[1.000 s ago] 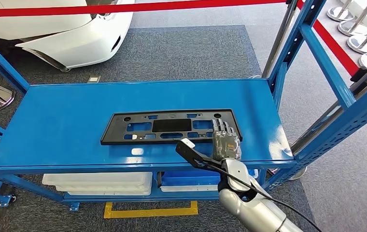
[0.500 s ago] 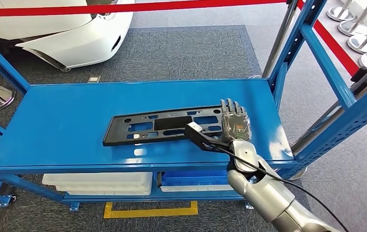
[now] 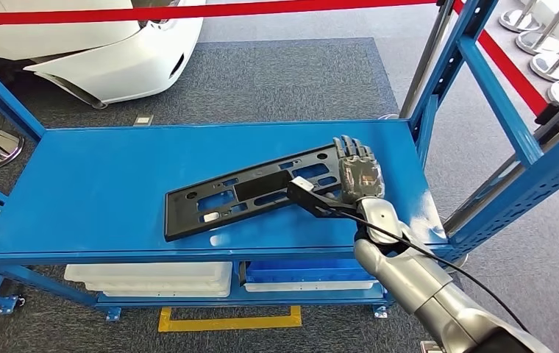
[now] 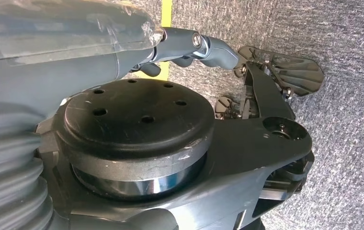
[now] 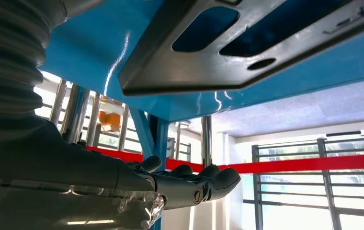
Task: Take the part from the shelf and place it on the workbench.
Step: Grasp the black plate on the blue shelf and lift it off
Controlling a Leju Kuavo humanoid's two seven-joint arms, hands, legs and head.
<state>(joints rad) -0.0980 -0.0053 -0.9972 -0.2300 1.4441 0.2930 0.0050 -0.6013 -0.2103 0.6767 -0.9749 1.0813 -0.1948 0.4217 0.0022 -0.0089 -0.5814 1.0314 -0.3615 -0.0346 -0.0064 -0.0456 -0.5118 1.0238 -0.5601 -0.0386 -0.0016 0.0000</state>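
The part (image 3: 247, 193) is a long black plastic plate with cut-outs, lying slantwise on the blue shelf top (image 3: 100, 184). Its right end points toward the shelf's back and its left end rests near the shelf's front. My right hand (image 3: 357, 176) is open over that right end, with the fingers past its end. In the right wrist view the plate's corner (image 5: 228, 72) shows against the blue shelf, with my right hand (image 5: 185, 184) stretched out nearly straight. My left hand (image 4: 189, 45) hangs over grey carpet, holding nothing.
Blue shelf uprights (image 3: 446, 66) rise close to the right of my hand. White bins (image 3: 148, 278) and a blue bin (image 3: 291, 271) sit on the lower shelf. Behind are a red barrier belt (image 3: 188, 11) and a white car (image 3: 100, 51). A yellow floor marking (image 3: 225, 321) lies below.
My right hand has moved up and toward the back of the shelf, turning the plate's right end. The plate has swung from lying straight to slanting.
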